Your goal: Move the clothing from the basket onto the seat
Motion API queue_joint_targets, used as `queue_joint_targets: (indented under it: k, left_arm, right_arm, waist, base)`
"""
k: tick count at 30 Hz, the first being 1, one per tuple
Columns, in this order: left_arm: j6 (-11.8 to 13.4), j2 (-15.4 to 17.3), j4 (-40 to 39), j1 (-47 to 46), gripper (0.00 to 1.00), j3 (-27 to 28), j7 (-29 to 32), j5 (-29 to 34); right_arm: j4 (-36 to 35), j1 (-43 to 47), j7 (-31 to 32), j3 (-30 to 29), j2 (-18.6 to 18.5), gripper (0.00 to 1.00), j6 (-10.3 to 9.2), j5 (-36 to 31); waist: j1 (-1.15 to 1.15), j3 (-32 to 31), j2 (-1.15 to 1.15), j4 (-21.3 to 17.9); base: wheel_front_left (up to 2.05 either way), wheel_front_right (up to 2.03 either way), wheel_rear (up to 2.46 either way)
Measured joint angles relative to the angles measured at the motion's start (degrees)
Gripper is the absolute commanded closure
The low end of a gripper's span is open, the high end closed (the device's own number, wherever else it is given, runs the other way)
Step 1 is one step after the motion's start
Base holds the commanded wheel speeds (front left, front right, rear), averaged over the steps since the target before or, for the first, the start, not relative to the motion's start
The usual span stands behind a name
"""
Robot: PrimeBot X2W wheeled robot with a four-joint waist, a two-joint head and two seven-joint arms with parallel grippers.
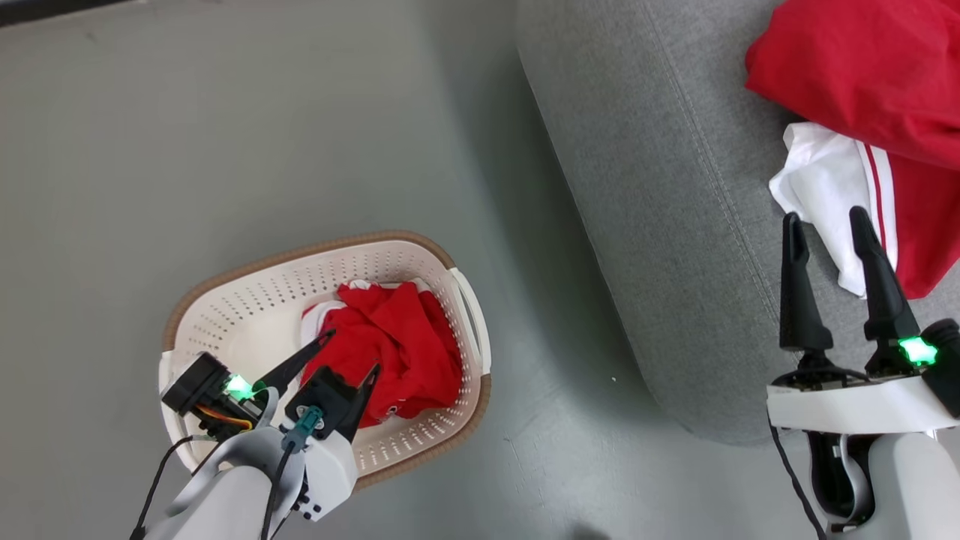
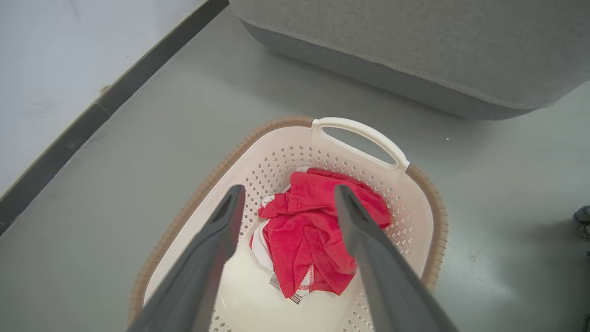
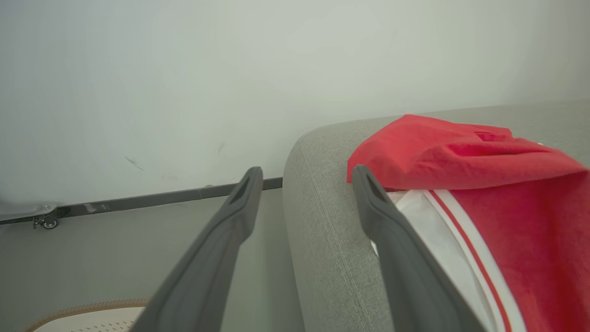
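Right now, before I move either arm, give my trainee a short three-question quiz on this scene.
1. True or false: the cream-white perforated plastic basket is empty.
2. Which open gripper hangs over that basket? A) left B) right
3. Fill in: a bright red and white garment lies on the large grey fabric ____.
Key: 1 false, crumpled red clothing lies inside; 2 A, the left gripper; 3 seat.

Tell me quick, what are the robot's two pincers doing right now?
Left pincer: open, empty, over the red garment in the laundry basket.
Right pincer: open, empty, at the edge of the grey seat, beside red-and-white clothing.
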Motion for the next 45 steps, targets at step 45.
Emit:
queue_joint_targets:
  k: [45]
  left_arm:
    - [0.58,-1.75,17.71,-10.79,0.00,-5.86,3.98,7.73]
  right_arm:
    - [-0.71,-8.18,-0.35,2.81,0.09,0.00,0.00,6.87]
  waist:
    - [0.00,15.07,0.00,-7.39]
  base:
    - [0.00,0.00,0.00]
